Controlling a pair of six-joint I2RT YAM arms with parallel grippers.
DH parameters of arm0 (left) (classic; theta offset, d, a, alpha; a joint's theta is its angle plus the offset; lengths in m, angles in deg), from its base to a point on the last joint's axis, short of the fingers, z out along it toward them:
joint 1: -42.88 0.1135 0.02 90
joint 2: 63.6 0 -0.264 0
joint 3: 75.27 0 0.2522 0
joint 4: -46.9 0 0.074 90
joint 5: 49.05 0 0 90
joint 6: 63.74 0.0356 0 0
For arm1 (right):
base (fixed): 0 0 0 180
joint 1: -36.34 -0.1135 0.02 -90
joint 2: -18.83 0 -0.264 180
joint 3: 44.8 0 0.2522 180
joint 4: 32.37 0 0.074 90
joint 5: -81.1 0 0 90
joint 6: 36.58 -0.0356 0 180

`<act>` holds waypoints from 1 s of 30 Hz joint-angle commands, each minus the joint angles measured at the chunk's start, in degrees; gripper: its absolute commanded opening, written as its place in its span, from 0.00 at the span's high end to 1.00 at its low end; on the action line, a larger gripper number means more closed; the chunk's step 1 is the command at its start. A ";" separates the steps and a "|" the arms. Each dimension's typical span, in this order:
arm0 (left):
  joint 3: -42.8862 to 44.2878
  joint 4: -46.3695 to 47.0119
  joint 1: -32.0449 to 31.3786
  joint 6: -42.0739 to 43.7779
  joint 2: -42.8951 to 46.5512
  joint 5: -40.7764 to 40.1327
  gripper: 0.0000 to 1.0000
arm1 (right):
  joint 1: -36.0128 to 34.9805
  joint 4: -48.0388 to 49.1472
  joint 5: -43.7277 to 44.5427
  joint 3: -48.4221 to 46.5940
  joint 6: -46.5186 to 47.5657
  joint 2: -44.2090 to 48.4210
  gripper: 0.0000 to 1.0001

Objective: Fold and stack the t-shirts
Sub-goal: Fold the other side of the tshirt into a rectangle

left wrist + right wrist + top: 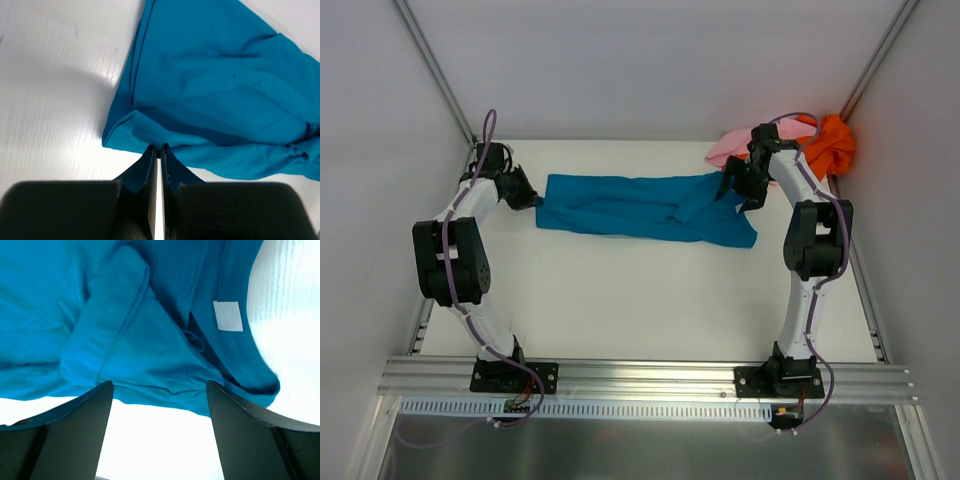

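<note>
The teal-blue t-shirt point(640, 207) lies in a long crumpled band across the back of the table. My left gripper point(532, 198) is at its left end; in the left wrist view the gripper point(157, 147) is shut, its tips pinching the shirt's point(210, 85) near edge. My right gripper point(745, 195) is open above the shirt's right end. In the right wrist view it point(159, 385) stands wide apart over the cloth point(125, 315), near the collar with the white neck tag point(228, 315). The orange t-shirt point(832, 145) and pink t-shirt point(732, 148) lie bunched at the back right corner.
White walls close the table at the back and sides, with metal posts in the corners. An aluminium rail point(640, 378) carrying the arm bases runs along the near edge. The right arm's elbow point(815, 235) stands near the right wall.
</note>
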 commanded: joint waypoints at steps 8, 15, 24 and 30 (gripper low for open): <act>7.79 -2.05 0.35 -0.92 -4.75 1.18 1.00 | -5.11 -2.30 -4.72 -3.35 0.44 0.30 0.26; 7.44 -1.17 0.36 -0.75 -6.24 0.12 1.00 | -9.77 -3.10 -6.22 -8.81 -1.49 -3.49 0.27; 16.13 -2.04 0.44 -2.77 -14.14 0.30 1.00 | -10.30 -4.76 -5.26 -7.41 -0.09 -3.05 0.27; 21.41 -4.76 0.36 -3.74 -19.60 -0.05 0.01 | -10.21 -5.12 -5.26 -5.82 0.17 -1.73 0.27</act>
